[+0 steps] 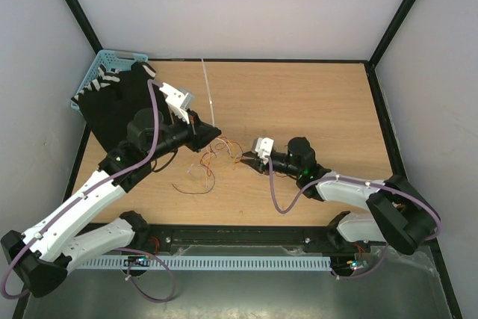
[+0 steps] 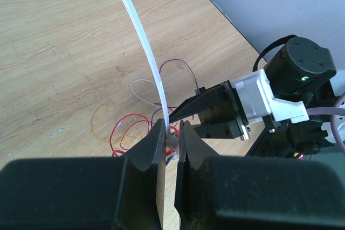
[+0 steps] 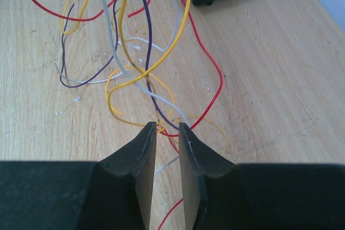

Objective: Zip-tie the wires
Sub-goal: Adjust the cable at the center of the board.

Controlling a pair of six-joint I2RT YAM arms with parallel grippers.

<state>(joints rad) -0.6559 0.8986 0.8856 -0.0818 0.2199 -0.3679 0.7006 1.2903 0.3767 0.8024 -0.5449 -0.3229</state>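
Observation:
The wires are a loose tangle of red, yellow, white and dark strands on the wooden table between the two arms. My left gripper is shut on one end of a long white zip tie. The strap runs up from the jaws into the air. My right gripper is just right of the tangle, tips facing the left gripper. Its jaws stand a narrow gap apart. Red and white wires run under and between the tips, and nothing looks pinched.
A blue basket stands at the back left corner, partly covered by a black object. The right gripper's fingers sit close in front of the left jaws. Black frame posts and white walls enclose the table.

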